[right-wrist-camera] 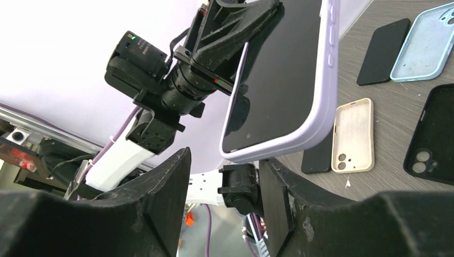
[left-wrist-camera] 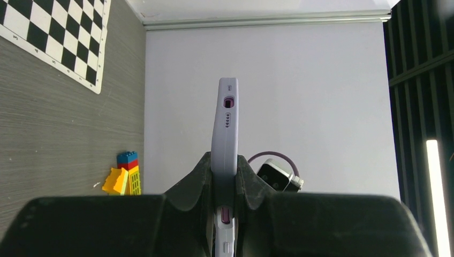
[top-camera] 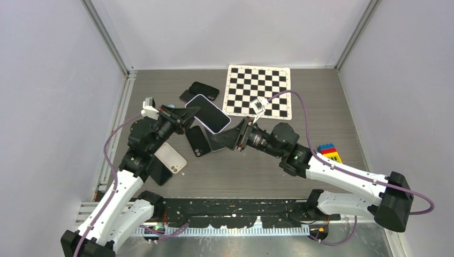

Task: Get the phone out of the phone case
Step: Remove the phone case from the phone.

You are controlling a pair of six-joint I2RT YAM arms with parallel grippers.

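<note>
- Only the top view takes in the whole surface [top-camera: 321, 107]. The phone [top-camera: 210, 112] is held up off it at middle left, screen upward and tilted, inside its lilac case [top-camera: 225, 124].
- The left wrist view shows that case edge-on and upright, with the port and speaker holes facing the camera. The left fingers [left-wrist-camera: 195, 179] pinch it tight from both sides. The screen is hidden here.
- The right wrist and top views show the dark screen seated in the case, with the lilac rim wrapped round its edge and corner.
- In the right wrist view the right fingers [right-wrist-camera: 166, 203] stand spread, and the case's near corner hangs over the gap between them. I cannot tell whether either finger touches it.
- Other cases lie flat on the surface. In the right wrist view a beige case [right-wrist-camera: 352, 136] lies hollow side up, with a light blue case [right-wrist-camera: 428, 45] farther off, also hollow side up. A flat black case [right-wrist-camera: 383, 51] is beside the blue one, and another black case [right-wrist-camera: 431, 136] shows camera holes.
- A checkerboard sheet [top-camera: 259, 91] lies just right of the phone. A stack of toy blocks [top-camera: 329, 152] sits near the right edge, and it shows in the left wrist view too.
</note>
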